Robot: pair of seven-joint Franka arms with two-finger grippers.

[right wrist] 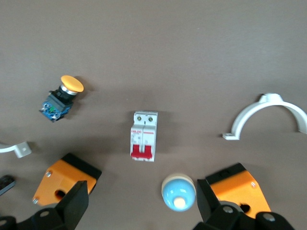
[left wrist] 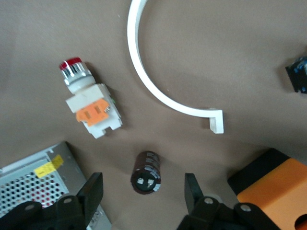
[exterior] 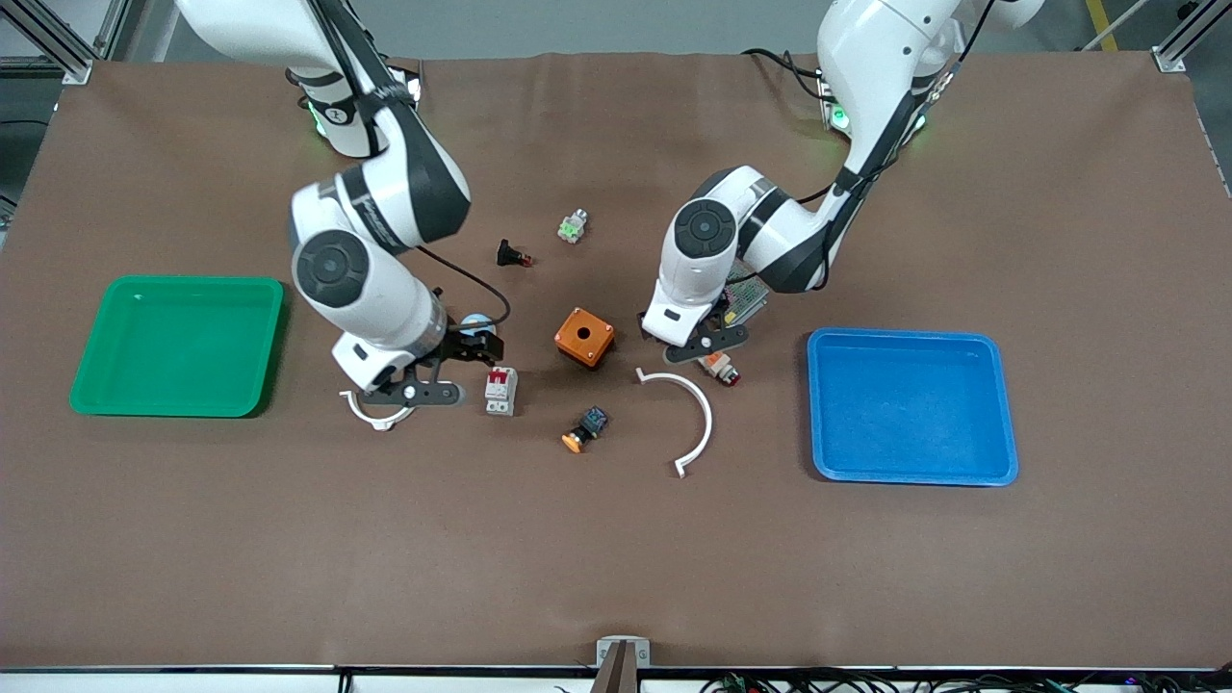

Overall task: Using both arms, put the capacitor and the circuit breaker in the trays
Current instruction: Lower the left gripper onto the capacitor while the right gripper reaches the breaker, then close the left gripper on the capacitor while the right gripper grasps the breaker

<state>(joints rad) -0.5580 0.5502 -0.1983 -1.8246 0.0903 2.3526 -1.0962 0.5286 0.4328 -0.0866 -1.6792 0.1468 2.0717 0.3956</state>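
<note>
Nearest the front camera lay the small button part with the orange cap (exterior: 583,430) and the big white curved clip (exterior: 685,412), neither of them mine to move. A little farther from the camera stood the circuit breaker (exterior: 500,390), flat on the brown table (exterior: 616,558), red levers away from the camera, just beside the orange box (exterior: 583,337) and clear of everything else. I held my right gripper (exterior: 423,380) high over the table beside the breaker, toward the green tray (exterior: 178,345); its fingers (right wrist: 73,206) were spread wide and held nothing, touching nothing I could see, and in the right wrist view the breaker sat between them but ahead of the tips, so I judged that an advance was needed before closing. The capacitor (left wrist: 146,172) stood upright near the white-orange button with the red cap (exterior: 719,366), hidden from the front camera under my left hand. My left gripper (exterior: 700,342) hung over it, fingers (left wrist: 91,191) spread with the capacitor between them, not yet touched. The blue tray (exterior: 910,404) waited toward the left arm's end.
</note>
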